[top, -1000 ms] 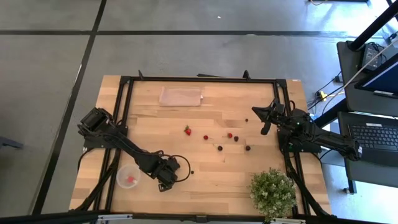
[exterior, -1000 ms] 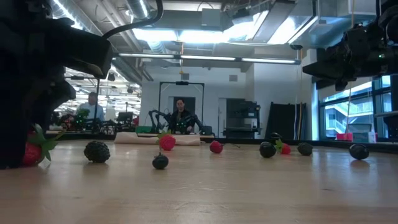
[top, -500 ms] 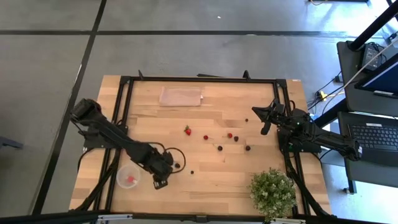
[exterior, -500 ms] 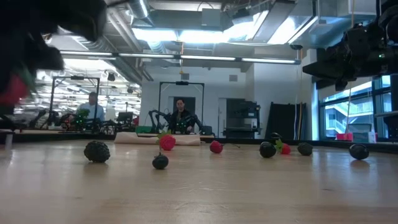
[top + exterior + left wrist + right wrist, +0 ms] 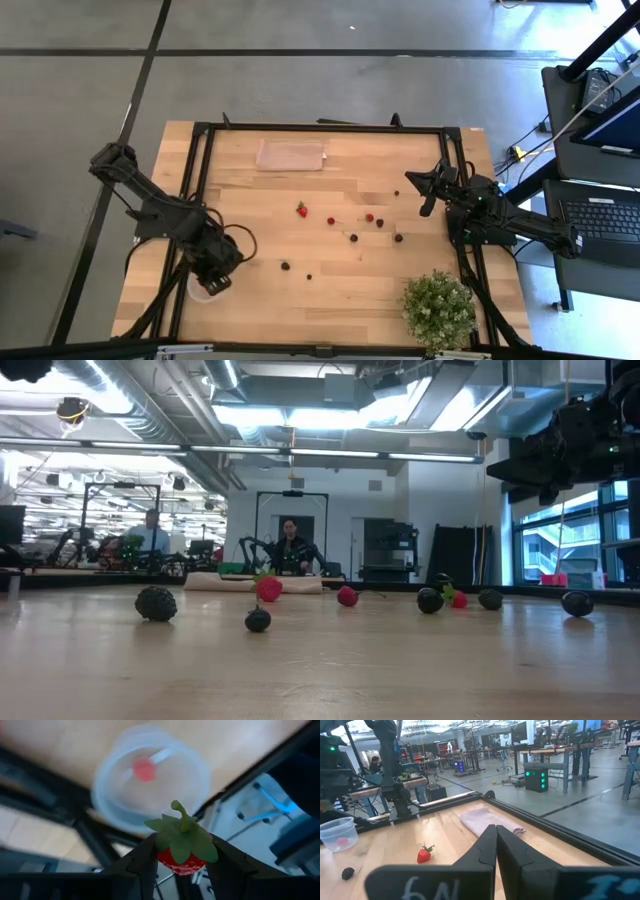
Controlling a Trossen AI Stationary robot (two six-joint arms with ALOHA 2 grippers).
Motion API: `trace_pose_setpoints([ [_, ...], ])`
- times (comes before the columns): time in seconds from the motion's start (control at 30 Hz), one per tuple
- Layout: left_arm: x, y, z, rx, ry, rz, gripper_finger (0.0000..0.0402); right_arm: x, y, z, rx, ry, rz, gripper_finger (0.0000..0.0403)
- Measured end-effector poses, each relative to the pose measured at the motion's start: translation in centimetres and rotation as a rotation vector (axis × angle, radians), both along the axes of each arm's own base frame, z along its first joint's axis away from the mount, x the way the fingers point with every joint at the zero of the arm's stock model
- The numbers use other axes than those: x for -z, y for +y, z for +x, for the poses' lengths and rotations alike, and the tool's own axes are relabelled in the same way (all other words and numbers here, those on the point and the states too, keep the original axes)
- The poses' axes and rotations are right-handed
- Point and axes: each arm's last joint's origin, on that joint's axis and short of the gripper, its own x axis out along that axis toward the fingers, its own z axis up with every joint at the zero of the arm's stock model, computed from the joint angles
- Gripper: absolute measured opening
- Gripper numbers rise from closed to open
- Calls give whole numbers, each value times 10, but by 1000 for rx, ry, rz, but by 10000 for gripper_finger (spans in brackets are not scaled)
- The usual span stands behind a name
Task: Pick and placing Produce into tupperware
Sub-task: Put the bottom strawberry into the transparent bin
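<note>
My left gripper (image 5: 214,279) hovers over the tupperware (image 5: 199,293), a small clear round tub near the table's left near corner, and is shut on a red strawberry (image 5: 182,852) with a green top. In the left wrist view the tub (image 5: 150,790) lies below with one red fruit (image 5: 144,770) inside. More produce lies mid-table: a strawberry (image 5: 302,210), small red fruits (image 5: 331,221) and dark berries (image 5: 353,238), with two more dark berries (image 5: 285,266) closer to the tub. My right gripper (image 5: 421,190) waits shut above the table's right side. My left gripper pinches the strawberry between its two fingers (image 5: 145,862), on the sides of its red body (image 5: 181,865) just under the green leaves. The fingers come from above, pointing down. The strawberry is lifted clear, above the tub's open mouth.
A pinkish-tan cloth (image 5: 291,155) lies flat near the far edge. A bushy potted plant (image 5: 438,310) stands at the right near corner. A black frame runs around the table. In the low view, berries (image 5: 156,603) sit scattered across the wood; people show far behind.
My left gripper has lifted the strawberry off the table and carried it toward the table's left edge, from beside the two dark berries to above the tub. It has left the low view. My right arm has kept still.
</note>
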Motion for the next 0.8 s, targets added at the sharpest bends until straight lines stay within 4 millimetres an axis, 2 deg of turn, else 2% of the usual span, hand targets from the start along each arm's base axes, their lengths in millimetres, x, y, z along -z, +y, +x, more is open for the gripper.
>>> trace_pose_setpoints([
  [0.23, 5, -3, 1, -11, -22, 80, 124, 0, 0, 0, 0, 1, -1, 13],
  [0.4, 13, -7, 4, 2, 11, 135, 141, 0, 0, 0, 0, 2, -1, 13],
  [0.63, 41, -13, 2, 31, 40, 153, 144, 0, 0, 0, 0, 5, 1, 13],
  [0.8, 49, -12, 0, 33, 43, 162, 134, 1, 0, 0, 0, 5, 1, 13],
])
